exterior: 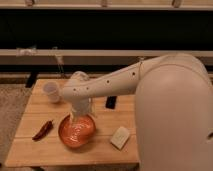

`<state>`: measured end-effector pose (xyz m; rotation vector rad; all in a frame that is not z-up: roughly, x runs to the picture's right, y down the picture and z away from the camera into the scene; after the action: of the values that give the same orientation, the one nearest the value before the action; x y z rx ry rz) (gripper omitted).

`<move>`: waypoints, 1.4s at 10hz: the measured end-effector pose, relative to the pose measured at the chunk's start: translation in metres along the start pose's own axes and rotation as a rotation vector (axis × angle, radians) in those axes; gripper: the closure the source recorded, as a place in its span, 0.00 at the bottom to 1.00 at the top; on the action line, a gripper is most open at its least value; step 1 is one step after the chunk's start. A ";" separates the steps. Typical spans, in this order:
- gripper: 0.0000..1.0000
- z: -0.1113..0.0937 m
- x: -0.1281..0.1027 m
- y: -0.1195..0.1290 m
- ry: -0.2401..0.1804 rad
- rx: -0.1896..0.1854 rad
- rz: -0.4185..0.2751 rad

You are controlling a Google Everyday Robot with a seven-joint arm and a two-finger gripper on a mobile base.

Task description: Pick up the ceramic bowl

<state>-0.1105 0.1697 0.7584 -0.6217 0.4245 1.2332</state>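
The ceramic bowl [76, 132] is wide, shallow and glossy orange-red with a pale swirl inside. It sits on the wooden table [30, 145] near the front middle. My white arm reaches from the right across the table, and the gripper [76, 118] points down over the bowl's far rim. The wrist covers part of that rim.
A small white cup [51, 92] stands at the table's back left. A red chili pepper [43, 130] lies left of the bowl. A black flat object [111, 102] lies behind the bowl to the right, and a pale block [120, 137] lies at the front right.
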 end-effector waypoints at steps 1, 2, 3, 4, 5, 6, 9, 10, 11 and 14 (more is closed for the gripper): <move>0.20 0.009 0.003 -0.004 0.011 -0.010 0.013; 0.20 0.020 0.005 -0.005 0.024 -0.020 0.020; 0.20 0.027 0.008 -0.003 0.034 -0.031 0.026; 0.20 0.032 0.011 -0.007 0.045 -0.036 0.037; 0.20 0.037 0.014 -0.011 0.055 -0.044 0.053; 0.20 0.044 0.018 -0.015 0.067 -0.057 0.071; 0.20 0.058 0.026 -0.025 0.087 -0.086 0.114; 0.20 0.061 0.026 -0.026 0.091 -0.094 0.121; 0.20 0.064 0.028 -0.027 0.094 -0.105 0.131; 0.20 0.074 0.032 -0.032 0.106 -0.129 0.160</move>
<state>-0.0723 0.2349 0.8017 -0.7773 0.4933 1.3915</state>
